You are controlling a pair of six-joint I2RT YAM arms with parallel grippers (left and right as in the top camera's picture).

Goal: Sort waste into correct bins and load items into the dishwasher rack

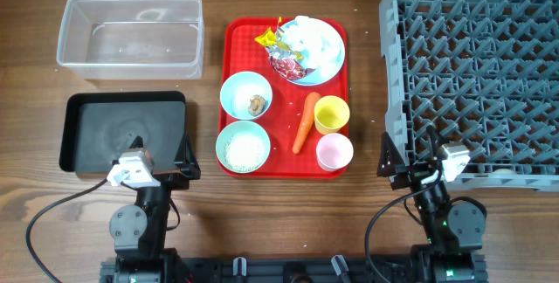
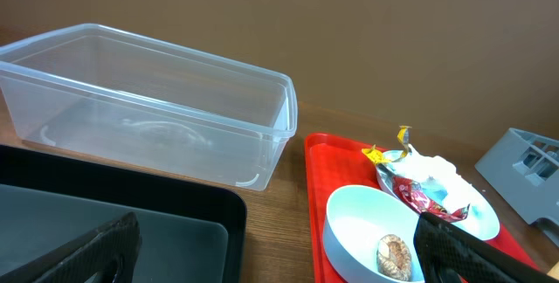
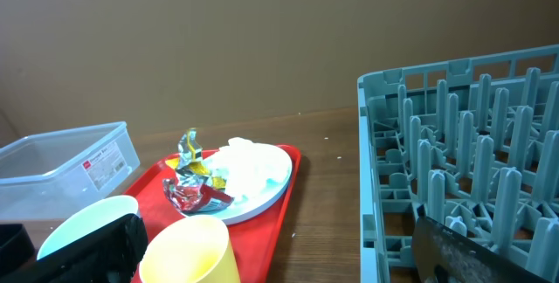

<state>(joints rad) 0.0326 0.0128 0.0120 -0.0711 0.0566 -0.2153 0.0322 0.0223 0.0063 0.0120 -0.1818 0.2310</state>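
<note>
A red tray holds a light blue plate with white tissue and red and yellow wrappers. It also holds a bowl with a brown lump, a bowl of rice, a carrot, a yellow cup and a pink cup. The clear tub and black tray lie to the left, the grey rack to the right. My left gripper is open and empty at the black tray's near edge. My right gripper is open and empty by the rack's near left corner.
The left wrist view shows the empty clear tub, the black tray and the lump bowl. The right wrist view shows the yellow cup close in front, the plate and the rack.
</note>
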